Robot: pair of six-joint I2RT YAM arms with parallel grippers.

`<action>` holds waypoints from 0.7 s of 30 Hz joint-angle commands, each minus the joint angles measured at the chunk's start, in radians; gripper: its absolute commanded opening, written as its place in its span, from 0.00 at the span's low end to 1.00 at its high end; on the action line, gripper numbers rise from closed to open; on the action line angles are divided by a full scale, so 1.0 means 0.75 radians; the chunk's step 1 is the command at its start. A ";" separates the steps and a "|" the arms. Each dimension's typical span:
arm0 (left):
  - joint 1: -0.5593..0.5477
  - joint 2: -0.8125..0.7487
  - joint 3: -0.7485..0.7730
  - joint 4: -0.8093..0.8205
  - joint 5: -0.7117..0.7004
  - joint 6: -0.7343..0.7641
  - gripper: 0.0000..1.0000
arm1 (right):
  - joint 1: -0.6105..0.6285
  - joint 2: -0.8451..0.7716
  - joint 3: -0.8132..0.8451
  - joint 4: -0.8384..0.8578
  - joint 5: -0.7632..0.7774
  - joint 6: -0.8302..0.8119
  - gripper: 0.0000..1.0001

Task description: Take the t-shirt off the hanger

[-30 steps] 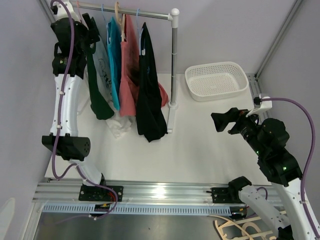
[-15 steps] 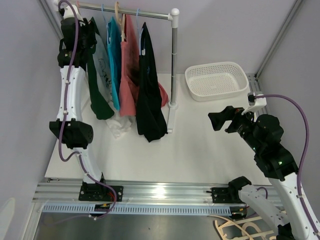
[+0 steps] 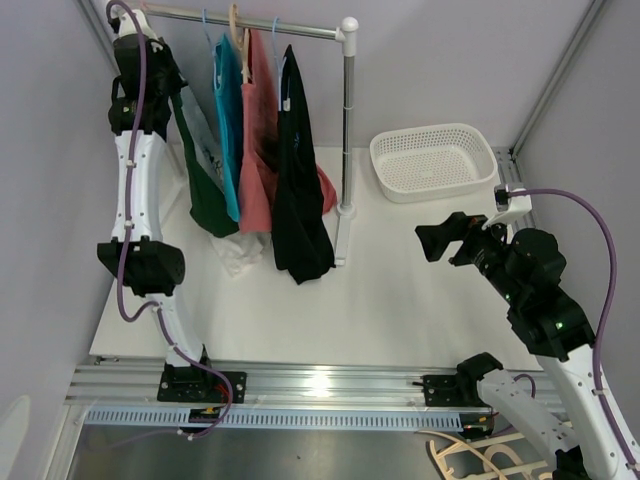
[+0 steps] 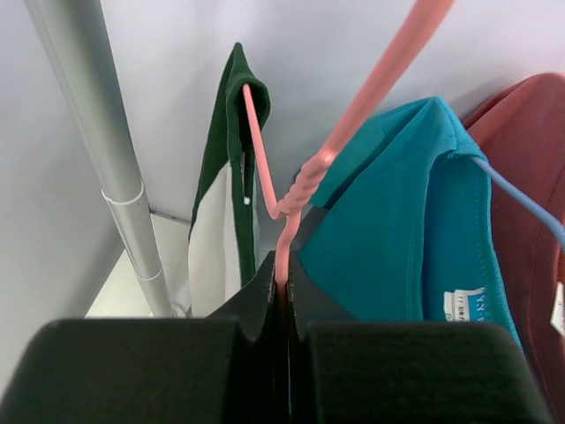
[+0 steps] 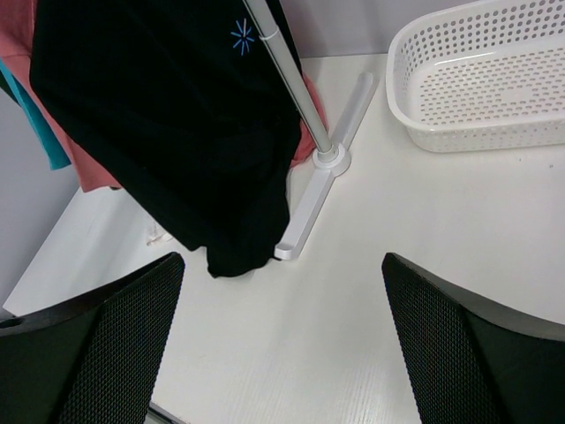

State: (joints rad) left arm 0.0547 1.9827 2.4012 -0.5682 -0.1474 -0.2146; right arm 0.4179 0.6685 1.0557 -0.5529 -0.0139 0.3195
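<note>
A dark green t-shirt [image 3: 207, 200] with a white inner side [image 4: 212, 238] hangs on a pink wire hanger [image 4: 265, 150] at the left end of the rail [image 3: 260, 22]. My left gripper [image 4: 284, 276] is shut on the hanger's pink wire just below its twisted neck. In the top view the left gripper [image 3: 165, 80] is high up at the rail's left end. My right gripper [image 5: 282, 344] stands open over the bare table, right of the rack and apart from the clothes; in the top view the right gripper [image 3: 440, 240] holds nothing.
A teal shirt [image 3: 230, 120], a red shirt [image 3: 258, 140] and a black shirt [image 3: 300, 200] hang on the same rail. The rack's pole [image 3: 348, 120] stands on a white foot [image 5: 322, 199]. A white cloth [image 3: 238, 258] lies under the clothes. A white basket [image 3: 435, 160] sits at the back right.
My left gripper has closed on the pink hanger and its arm has straightened up by the rail. The green t-shirt has swung slightly. The right gripper drifted a little left.
</note>
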 commanded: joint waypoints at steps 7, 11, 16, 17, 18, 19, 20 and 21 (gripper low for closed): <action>-0.003 -0.238 0.040 0.312 0.078 -0.025 0.01 | 0.007 0.013 -0.029 0.052 -0.049 -0.023 1.00; -0.012 -0.306 0.034 0.285 0.074 -0.041 0.01 | 0.007 0.019 -0.027 0.046 -0.053 -0.029 0.99; -0.050 -0.532 -0.259 0.234 -0.087 -0.090 0.01 | 0.005 0.041 -0.027 0.077 -0.163 -0.046 0.99; -0.059 -0.581 -0.315 0.244 -0.096 -0.086 0.01 | 0.007 0.051 -0.029 0.095 -0.204 -0.048 0.99; -0.059 -0.629 -0.417 0.269 -0.096 -0.080 0.01 | 0.007 0.056 -0.033 0.105 -0.219 -0.050 1.00; -0.099 -0.714 -0.503 0.261 -0.149 -0.088 0.01 | 0.007 0.058 -0.033 0.109 -0.223 -0.048 0.99; -0.112 -0.755 -0.540 0.261 -0.165 -0.094 0.01 | 0.007 0.060 -0.035 0.126 -0.225 -0.048 0.99; -0.112 -0.794 -0.614 0.255 -0.167 -0.106 0.01 | 0.009 0.062 -0.035 0.132 -0.241 -0.046 1.00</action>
State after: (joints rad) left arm -0.0017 1.5043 2.0193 -0.4679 -0.2123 -0.2642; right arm 0.4179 0.7101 1.0306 -0.5144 -0.1318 0.3012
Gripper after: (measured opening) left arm 0.025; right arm 0.993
